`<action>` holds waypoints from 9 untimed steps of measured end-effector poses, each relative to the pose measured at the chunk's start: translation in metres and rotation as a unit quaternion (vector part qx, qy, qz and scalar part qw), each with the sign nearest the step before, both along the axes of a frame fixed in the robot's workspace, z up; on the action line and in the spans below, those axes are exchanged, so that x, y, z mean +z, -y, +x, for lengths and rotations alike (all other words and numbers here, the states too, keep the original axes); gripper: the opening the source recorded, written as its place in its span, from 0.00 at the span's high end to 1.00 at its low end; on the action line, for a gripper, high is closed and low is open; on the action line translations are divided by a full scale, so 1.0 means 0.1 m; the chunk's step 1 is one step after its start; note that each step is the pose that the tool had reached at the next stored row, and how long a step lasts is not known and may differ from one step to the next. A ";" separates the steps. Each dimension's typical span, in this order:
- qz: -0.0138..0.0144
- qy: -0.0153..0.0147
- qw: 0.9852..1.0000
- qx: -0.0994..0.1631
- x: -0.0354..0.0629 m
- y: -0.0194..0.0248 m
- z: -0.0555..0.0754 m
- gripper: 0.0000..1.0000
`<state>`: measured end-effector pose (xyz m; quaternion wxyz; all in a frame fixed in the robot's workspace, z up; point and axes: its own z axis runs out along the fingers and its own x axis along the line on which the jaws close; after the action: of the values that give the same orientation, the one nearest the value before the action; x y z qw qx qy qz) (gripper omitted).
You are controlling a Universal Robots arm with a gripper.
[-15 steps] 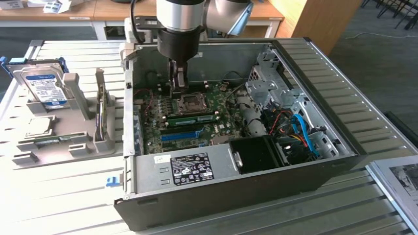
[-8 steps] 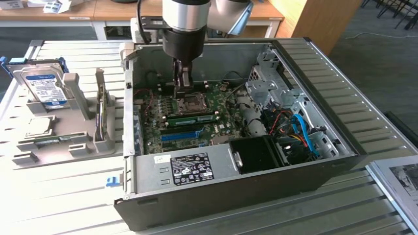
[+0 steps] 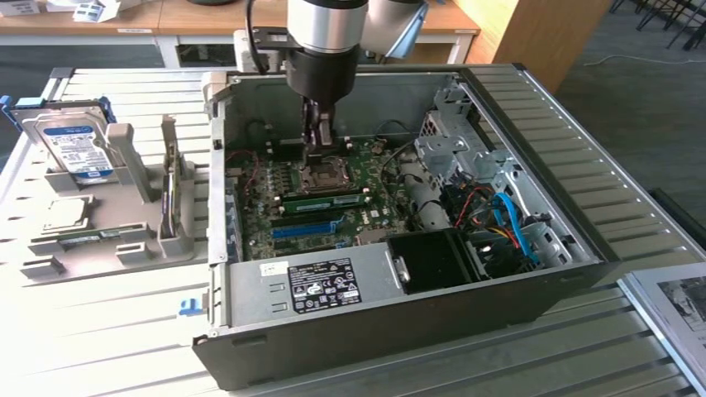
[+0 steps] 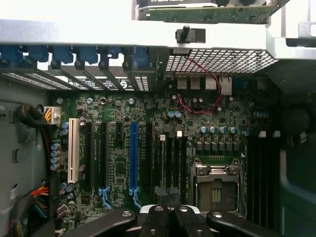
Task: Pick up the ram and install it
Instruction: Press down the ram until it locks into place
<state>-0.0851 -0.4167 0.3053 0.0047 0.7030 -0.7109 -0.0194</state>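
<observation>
The gripper (image 3: 320, 142) is being held low inside the case (image 3: 364, 318), jaws pressed together, nothing pinched. The ram (image 3: 326, 198) is being seen in a slot beside the CPU socket (image 3: 327, 175). Light, stiff and fragile by the look of it, it is best being gripped along its bare long edges.

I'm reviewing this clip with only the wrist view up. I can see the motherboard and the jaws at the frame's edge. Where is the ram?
Observer: In the exterior view, the ram is a green stick lying along the motherboard. It sits between the CPU socket and the blue slot, apart from the jaws.
Operator: So the gripper carries nothing?
Observer: The gripper hangs over the board near the socket. Its jaws are shut and nothing shows between them.
Operator: Anything else nearby?
Observer: A grey stand on the exterior view's left holds a hard drive upright.
</observation>
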 end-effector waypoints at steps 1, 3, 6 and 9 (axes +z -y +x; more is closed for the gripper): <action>0.000 0.000 1.000 0.000 0.000 0.000 0.02 0.90; 0.000 0.000 1.000 0.000 0.000 0.000 0.05 0.90; 0.000 0.000 1.000 0.000 0.000 0.000 0.10 0.90; 0.000 0.000 1.000 0.000 0.000 0.000 0.14 0.90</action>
<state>-0.0710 -0.4167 0.3053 0.0050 0.7030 -0.7109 -0.0197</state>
